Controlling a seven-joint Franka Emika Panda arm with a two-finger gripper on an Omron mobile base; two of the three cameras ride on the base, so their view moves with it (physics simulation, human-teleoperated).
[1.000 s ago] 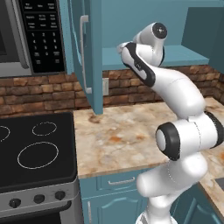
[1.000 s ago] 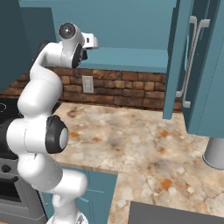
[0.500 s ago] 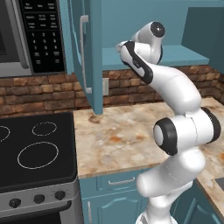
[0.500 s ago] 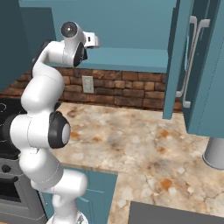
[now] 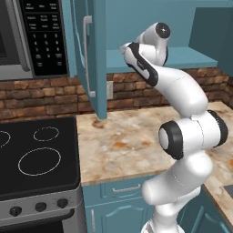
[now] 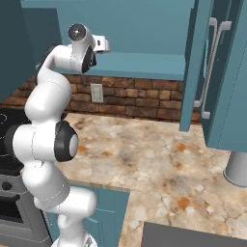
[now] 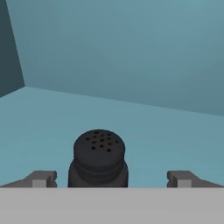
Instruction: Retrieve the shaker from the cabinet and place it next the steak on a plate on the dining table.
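Inside the teal cabinet (image 7: 131, 52), we've crept closer: gripper (image 7: 112, 178) spread wide, shaker (image 7: 99, 158) upright between the fingertips, ready for closing

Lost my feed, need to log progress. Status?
Jaws open, either side of the shaker, not gripping. Shaker upright on the cabinet shelf. Nothing blocking the grab.

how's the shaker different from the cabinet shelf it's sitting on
The shaker is black; the cabinet shelf is teal. The shaker is a small upright cylinder with a holed, domed cap; the shelf is a broad flat surface. The shaker stands between the open gripper's fingertips, nearer the left-hand one in the hand view, while the shelf runs back to the cabinet's wall. Both look plain and matte.
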